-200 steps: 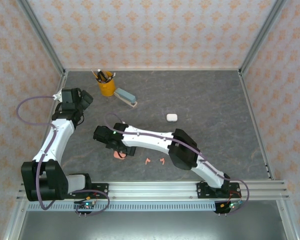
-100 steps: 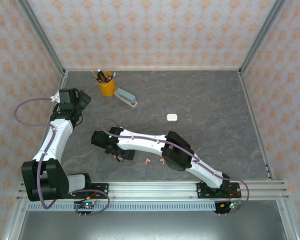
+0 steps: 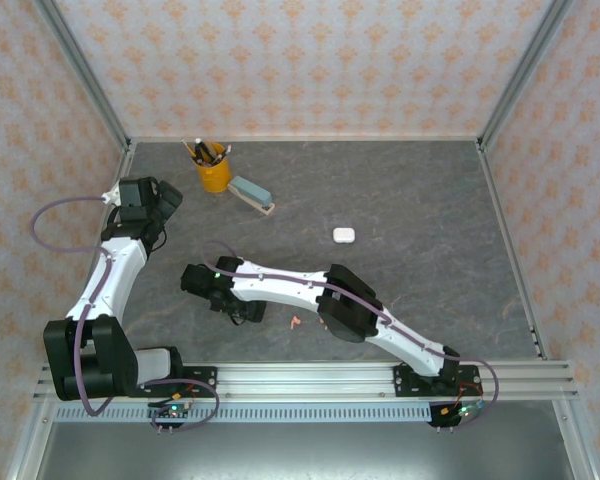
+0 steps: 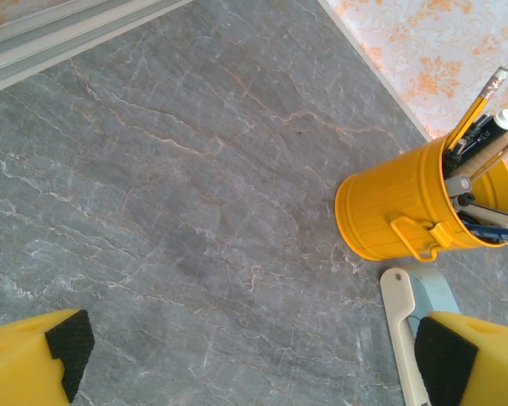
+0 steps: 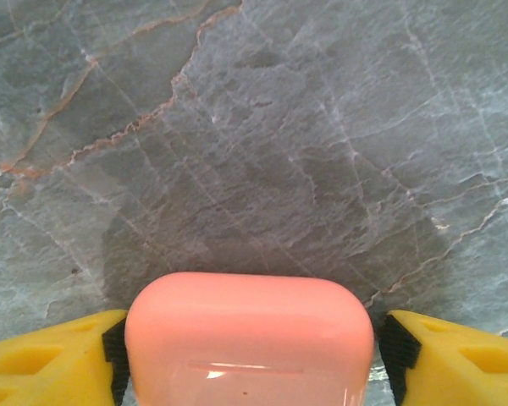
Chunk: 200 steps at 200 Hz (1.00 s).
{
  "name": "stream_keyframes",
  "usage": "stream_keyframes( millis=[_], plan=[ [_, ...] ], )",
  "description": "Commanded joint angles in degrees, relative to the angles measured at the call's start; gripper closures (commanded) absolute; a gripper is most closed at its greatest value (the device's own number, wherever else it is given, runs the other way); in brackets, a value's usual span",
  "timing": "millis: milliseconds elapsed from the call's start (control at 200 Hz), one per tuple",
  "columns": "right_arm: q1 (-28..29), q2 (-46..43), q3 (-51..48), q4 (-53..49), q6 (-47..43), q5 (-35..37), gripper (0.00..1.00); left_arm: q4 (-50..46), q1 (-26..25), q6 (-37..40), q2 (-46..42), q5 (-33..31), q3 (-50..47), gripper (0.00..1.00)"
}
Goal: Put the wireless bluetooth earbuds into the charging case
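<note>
Two arms, from above: the left arm sits out by the left edge of the table (image 3: 430,220), its left gripper (image 3: 163,200) pointed toward the yellow cup (image 3: 214,172). The right arm reaches across the middle, with the right gripper (image 3: 237,306) down low at the surface.
Earbuds, from above: one salmon-pink earbud (image 3: 294,321) lies loose on the marble, just beside the right forearm and near the front edge. I can't pick out the others (too tiny, or tucked under the arm).
Spare case, from above: a white case (image 3: 343,235) sits alone, well apart from the action.
Left wrist: the jaws are wide apart with nothing between them, only bare marble. The cup is up ahead, and a cream-and-blue stapler (image 4: 396,321) is by the right finger.
Why it waits there: my read is that it's keeping clear so the right arm has room to work.
Right wrist: a pink case (image 5: 250,334) rests on the table and looks closed, centred between the yellow fingers (image 5: 55,359).
Right jaws: the pads stand right at the case's two flanks. I cannot tell whether they truly pinch it.
Why that hold: straddling the narrow sides squarely should stop the smooth shell twisting or squirting out.
Stage: early, I'd judge. The case needs steadying and opening before any earbud goes in.
</note>
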Motion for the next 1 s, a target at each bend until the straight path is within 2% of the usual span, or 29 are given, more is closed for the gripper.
stream_keyframes(
  millis=[0,185,380,661,996],
  plan=[
    [0.5,1.3,1.0,0.2,-0.7,0.0,0.27,1.0,0.4,-0.8,-0.5,-0.6,-0.4,0.0],
    [0.5,0.6,0.1,-0.4,-3.2,0.9,0.38,1.1,0.4,-1.1,-0.6,-0.4,-0.4,0.0],
    [0.0,-2.3,-3.3,-0.2,-7.5,3.4,0.44,1.2,0.4,-1.3,-1.0,0.4,-0.4,0.0],
    [-3.8,-9.8,-13.9,3.1,-13.0,5.7,0.45,1.7,0.4,-1.7,-1.8,3.2,-0.6,0.0],
    [-9.9,-13.0,-18.7,4.0,-27.8,4.0,0.45,1.2,-1.3,0.0,-4.6,9.6,-3.2,0.0]
  ],
)
